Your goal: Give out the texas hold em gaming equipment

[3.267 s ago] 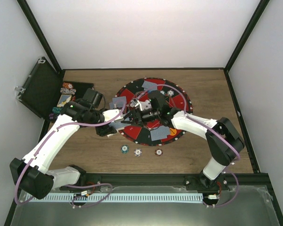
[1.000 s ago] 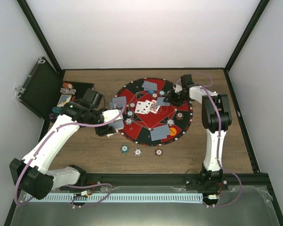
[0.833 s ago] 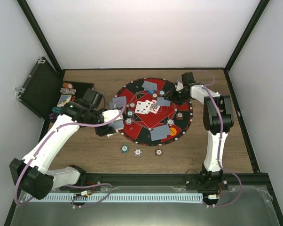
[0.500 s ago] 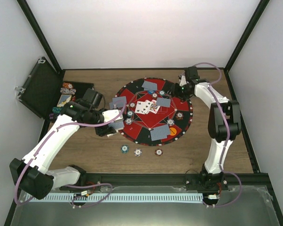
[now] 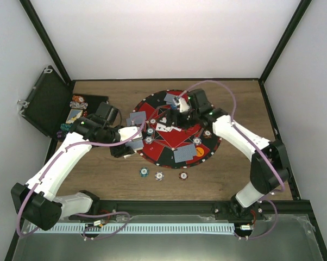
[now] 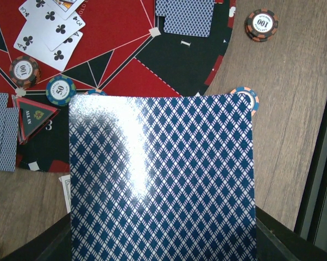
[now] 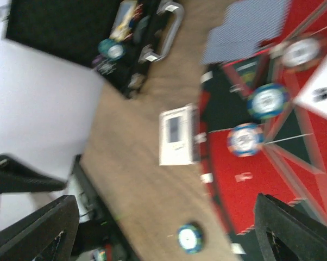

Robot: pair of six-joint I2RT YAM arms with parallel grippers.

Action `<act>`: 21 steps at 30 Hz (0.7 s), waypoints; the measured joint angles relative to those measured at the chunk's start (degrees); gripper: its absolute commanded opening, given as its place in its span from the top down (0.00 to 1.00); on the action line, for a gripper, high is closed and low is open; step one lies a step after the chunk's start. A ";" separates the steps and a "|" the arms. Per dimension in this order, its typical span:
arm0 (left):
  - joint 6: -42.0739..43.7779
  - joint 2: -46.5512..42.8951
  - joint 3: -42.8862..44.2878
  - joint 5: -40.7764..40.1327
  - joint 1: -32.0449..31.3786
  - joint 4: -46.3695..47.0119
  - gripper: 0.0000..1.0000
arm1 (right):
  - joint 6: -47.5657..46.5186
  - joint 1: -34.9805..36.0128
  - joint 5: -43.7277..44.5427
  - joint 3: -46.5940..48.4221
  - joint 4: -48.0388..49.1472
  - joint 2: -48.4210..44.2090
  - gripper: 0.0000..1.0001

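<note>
two grippers — left gripper (image 6: 163, 247) clamped on a deck of blue-backed cards (image 6: 161, 163), right gripper (image 7: 166, 228) spread apart

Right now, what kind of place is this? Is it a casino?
Probably a robot test booth, not a casino: plain white walls, two robot arms bolted to a wooden table, and a poker mat with cards and chips.

The top view looks down over the whole table (image 5: 207, 182) from its near side; both wrist views sit close above the mat (image 5: 171, 142) all three share.
</note>
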 measured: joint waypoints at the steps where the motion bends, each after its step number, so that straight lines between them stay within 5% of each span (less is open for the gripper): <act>1: -0.02 0.00 0.00 0.00 0.00 0.02 0.88 | 1.20 1.44 -1.90 -1.05 1.75 -0.26 0.10; 21: -0.04 0.11 0.11 0.17 0.00 0.13 0.88 | 14.10 15.06 -16.28 -4.96 22.38 4.20 0.14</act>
